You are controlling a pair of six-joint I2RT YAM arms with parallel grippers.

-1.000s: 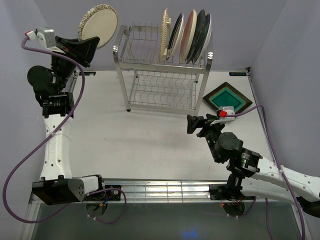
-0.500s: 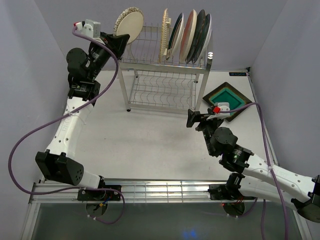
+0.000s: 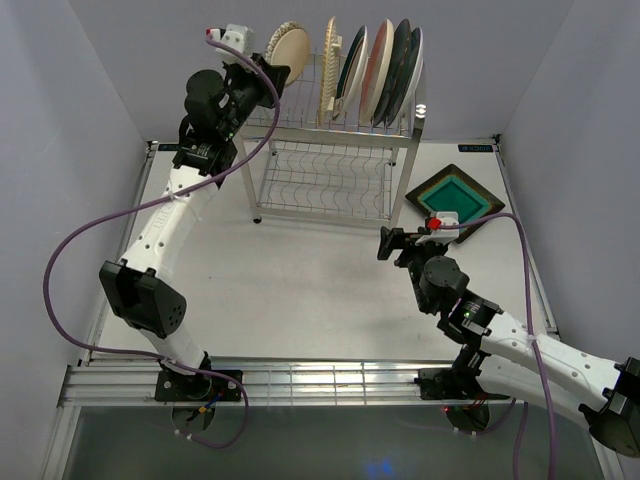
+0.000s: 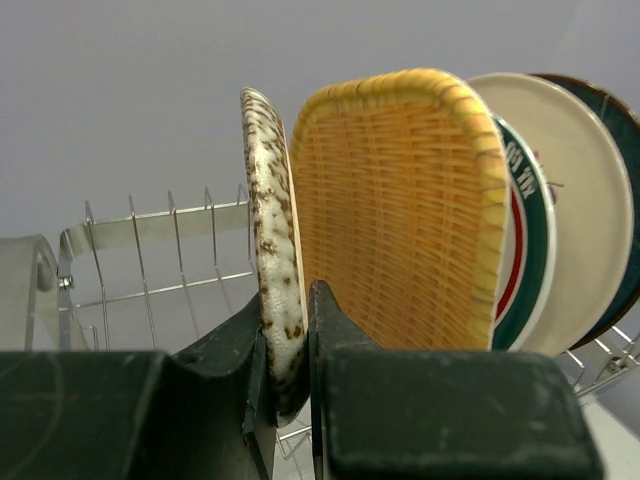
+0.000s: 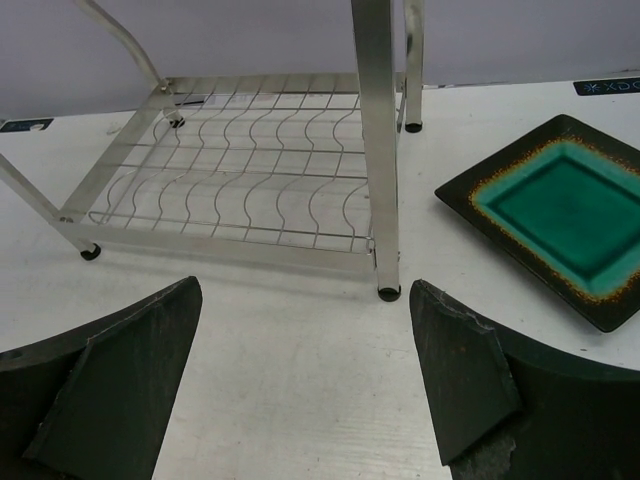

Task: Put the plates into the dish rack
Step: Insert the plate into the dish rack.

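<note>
Since one second ago the speckled round plate (image 3: 290,48) has travelled from the upper left of the frame to the upper centre. The left end effector (image 3: 272,70) carried it, and the whole left arm has stretched toward the dish rack (image 3: 320,182). Now this plate stands on edge over the left part of the top shelf, just beside the yellow woven plate (image 3: 328,68). In the left wrist view the two are very close, and I cannot tell whether the lower rim already sits in a slot. The left end effector pinches the plate at its rim, one finger on each face.

At the right of the woven plate, four more plates (image 3: 380,70) stand upright in the top shelf, so five seem loaded. I judge the sixth is being inserted and is not yet released. One plate is left: the brown square plate (image 3: 455,200) lies flat on the counter (image 3: 300,280), right of the rack. The right end effector (image 3: 405,243) hangs near it with the jaws spread wide, holding nothing.
</note>
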